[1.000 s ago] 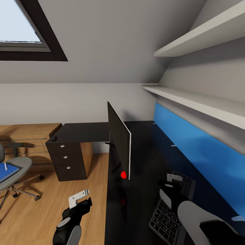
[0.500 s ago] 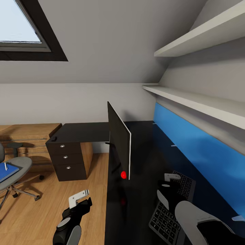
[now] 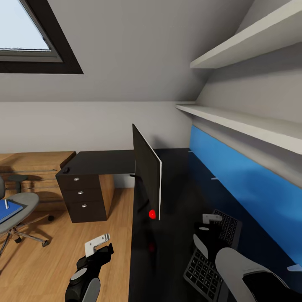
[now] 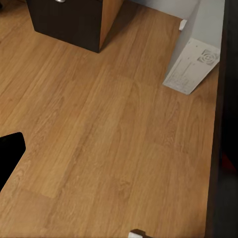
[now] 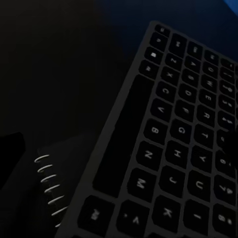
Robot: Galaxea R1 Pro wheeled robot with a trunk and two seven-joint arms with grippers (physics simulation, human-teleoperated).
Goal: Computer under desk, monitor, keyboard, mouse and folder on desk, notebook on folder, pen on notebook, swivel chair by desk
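On the black table (image 3: 176, 251), at our 1 o'clock, the keyboard (image 3: 212, 260) lies flat beside the monitor (image 3: 147, 172), which stands edge-on at 12 o'clock. Our right end effector (image 3: 209, 228) hovers over the keys; we cannot tell whether its fingers are apart or together, and it grips nothing we can see. The right wrist view shows the keyboard (image 5: 178, 148) as a thin black slab with low chiclet keys, and a spiral-bound notebook (image 5: 52, 186) lying just beside its edge.

Handling judgement: keyboard looks light, stiff, slick on top. Best pinched across a long edge or pushed flat; keys give no purchase. Notebook is thin and floppy, so take it at the spiral spine.

Left end effector (image 3: 97, 245) hangs over the wood floor (image 4: 99, 148) at 11 o'clock, fingers apart, empty. Its wrist view picks up the white computer (image 4: 191, 67) standing on the floor at the table's edge.

Folder (image 3: 8, 211), blue, flat, sits on the swivel chair (image 3: 19, 209) at 10 o'clock, well apart from the table, with a pen (image 3: 6, 204) on top. Mouse unseen.
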